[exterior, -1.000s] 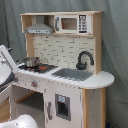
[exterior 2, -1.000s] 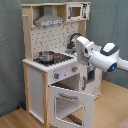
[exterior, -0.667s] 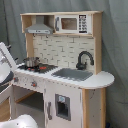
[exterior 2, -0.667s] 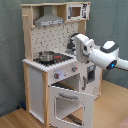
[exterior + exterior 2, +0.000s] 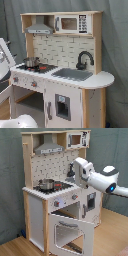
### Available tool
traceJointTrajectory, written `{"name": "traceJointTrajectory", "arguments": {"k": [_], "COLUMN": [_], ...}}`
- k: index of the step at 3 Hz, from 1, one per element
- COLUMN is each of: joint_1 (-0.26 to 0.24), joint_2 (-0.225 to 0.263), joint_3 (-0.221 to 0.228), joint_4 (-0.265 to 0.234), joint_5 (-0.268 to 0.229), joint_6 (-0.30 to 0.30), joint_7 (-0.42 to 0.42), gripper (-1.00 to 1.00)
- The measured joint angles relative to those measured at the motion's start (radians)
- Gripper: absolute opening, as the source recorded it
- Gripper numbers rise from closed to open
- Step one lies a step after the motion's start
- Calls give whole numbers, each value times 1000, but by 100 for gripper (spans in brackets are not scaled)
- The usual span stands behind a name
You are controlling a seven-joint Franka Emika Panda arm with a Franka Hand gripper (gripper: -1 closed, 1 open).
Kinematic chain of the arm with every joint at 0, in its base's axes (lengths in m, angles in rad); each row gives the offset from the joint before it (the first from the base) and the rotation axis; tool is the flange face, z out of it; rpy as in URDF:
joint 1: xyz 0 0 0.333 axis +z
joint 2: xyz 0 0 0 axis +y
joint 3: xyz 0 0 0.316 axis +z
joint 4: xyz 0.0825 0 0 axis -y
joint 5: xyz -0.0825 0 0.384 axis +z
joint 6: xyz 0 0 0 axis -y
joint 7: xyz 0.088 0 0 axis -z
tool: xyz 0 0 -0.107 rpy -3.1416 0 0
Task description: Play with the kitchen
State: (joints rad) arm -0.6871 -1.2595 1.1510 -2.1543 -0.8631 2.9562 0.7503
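- The kitchen was the big thing here, pale wood frame with white panels, standing on a wooden floor against a grey-green curtain backdrop in both exterior views.
- The white robot arm reached in from the second exterior view's right, up in front of the kitchen, short of the counter. In the first exterior view only a white bit of it showed at the left edge.
- Honestly couldn't tell whether the gripper was spread or pressed together; its end was tucked behind the arm body in the second exterior view.
- The oven door hung open, swung outward sideways at the front of the second exterior view.
- The grey hood sat up top above the stove, with a toy microwave just beside it on the shelf.
- The sink was sunk into the counter, black faucet arching right behind it.
- The red-ringed stovetop had a small metal pot sitting on it, on the burner farther from the sink.
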Motion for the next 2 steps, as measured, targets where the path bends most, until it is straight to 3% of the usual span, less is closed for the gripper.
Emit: {"name": "traceJointTrajectory", "arguments": {"k": [2], "joint_1": [7], "joint_2": [85], "joint_3": [5], "joint_4": [66], "joint_5": [146], "joint_6": [-71], "joint_7": [-177], "gripper": [100]}}
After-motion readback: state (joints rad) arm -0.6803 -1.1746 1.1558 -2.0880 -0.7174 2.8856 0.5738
